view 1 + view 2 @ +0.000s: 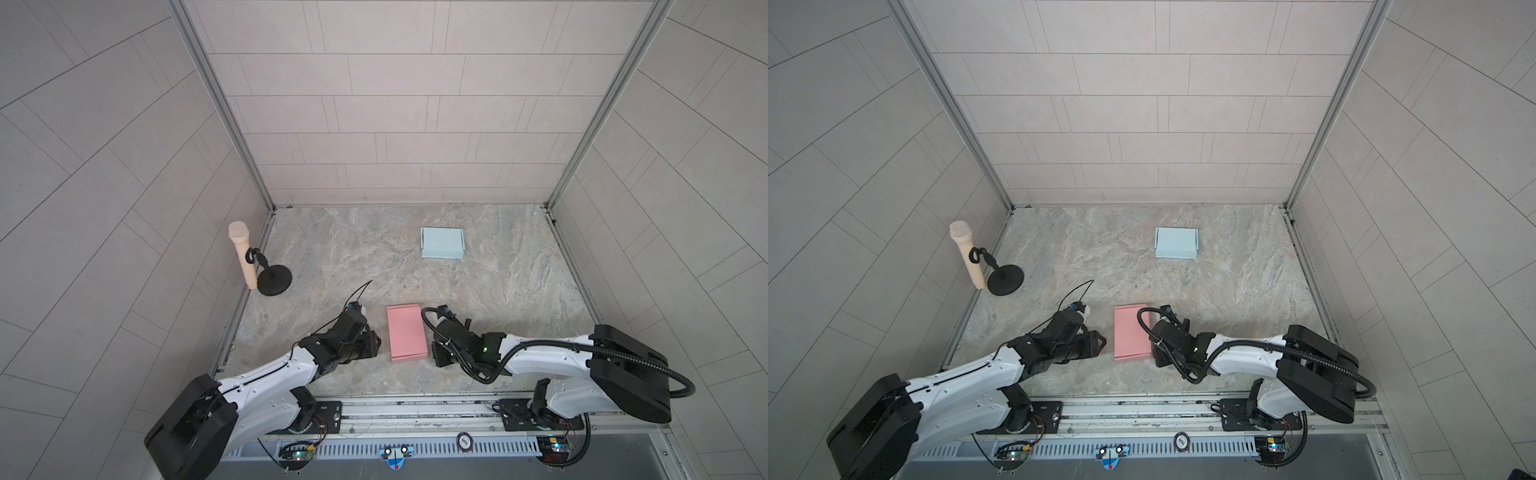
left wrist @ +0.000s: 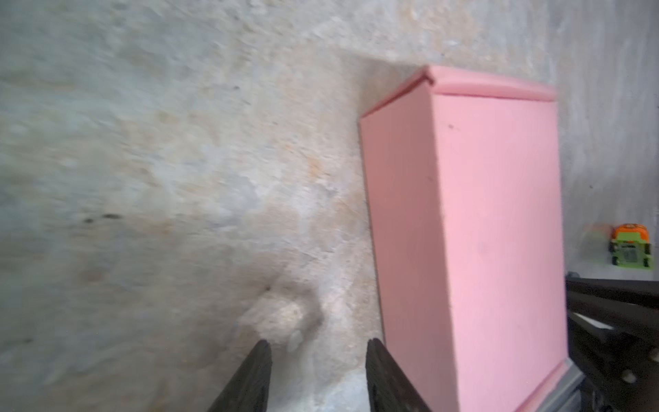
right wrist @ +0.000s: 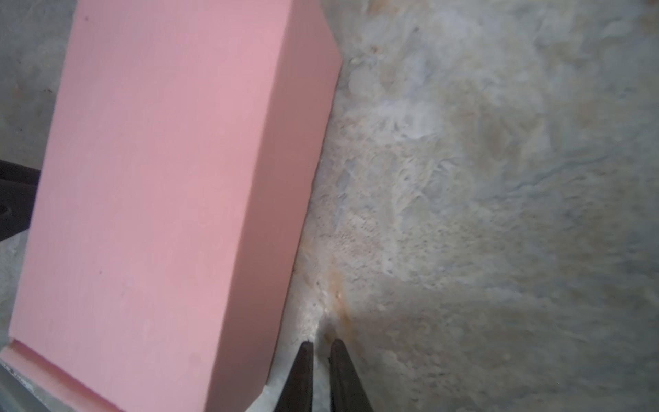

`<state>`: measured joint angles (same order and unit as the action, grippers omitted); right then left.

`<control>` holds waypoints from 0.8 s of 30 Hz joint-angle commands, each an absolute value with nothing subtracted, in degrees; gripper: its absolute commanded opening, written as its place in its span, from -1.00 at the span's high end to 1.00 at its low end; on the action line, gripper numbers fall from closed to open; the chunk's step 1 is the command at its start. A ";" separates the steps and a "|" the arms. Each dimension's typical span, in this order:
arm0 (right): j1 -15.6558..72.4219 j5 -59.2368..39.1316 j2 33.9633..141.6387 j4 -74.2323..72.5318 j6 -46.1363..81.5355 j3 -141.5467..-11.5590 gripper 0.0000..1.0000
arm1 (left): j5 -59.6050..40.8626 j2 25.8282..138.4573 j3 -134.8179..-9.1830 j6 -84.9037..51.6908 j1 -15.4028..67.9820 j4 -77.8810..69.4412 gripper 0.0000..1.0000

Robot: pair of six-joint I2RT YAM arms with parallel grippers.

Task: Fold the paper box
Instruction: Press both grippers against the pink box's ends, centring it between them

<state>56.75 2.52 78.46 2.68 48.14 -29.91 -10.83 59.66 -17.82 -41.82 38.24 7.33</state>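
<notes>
Up front on the table (image 1: 478, 291), the pink paper box (image 1: 407, 332) sits closed. Flanking it, both empty: left gripper (image 2: 317, 347) parted, right gripper (image 3: 322, 344) pinched nearly shut. Nothing needs holding, since folding looks finished.

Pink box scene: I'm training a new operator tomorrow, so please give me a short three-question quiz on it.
1. True or false: the left gripper is clamped on the pink box.
2. Which lies farther from the arms' bases? A: the pink box. B: the light blue box. C: both equally far.
3. Fill in: in both top views, the microphone stands to the ___ of the pink box.

Key:
1. False: its fingers stand apart beside the box, holding nothing.
2. B.
3. Left.
</notes>
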 commanded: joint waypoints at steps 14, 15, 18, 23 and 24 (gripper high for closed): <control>47.20 -5.02 93.42 1.98 40.76 -45.76 0.74 | -15.86 76.17 -31.55 -30.29 31.29 8.41 0.06; 47.20 -5.45 94.58 1.42 40.91 -46.29 0.74 | -16.13 76.90 -31.91 -30.19 31.29 8.03 0.05; 47.20 -6.82 96.83 -0.03 41.48 -47.05 0.75 | -17.38 78.68 -32.42 -29.97 31.29 6.25 0.05; 47.45 -8.13 97.80 -1.39 42.28 -47.15 0.76 | -19.50 81.15 -32.77 -30.44 31.29 3.12 0.05; 47.67 -8.17 97.73 -1.38 42.26 -47.20 0.76 | -19.64 81.67 -32.94 -30.48 31.30 2.91 0.05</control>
<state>46.74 -5.52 96.79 0.30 41.39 -46.70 -16.45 79.92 -31.73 -31.20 30.89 5.65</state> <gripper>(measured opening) 0.121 0.474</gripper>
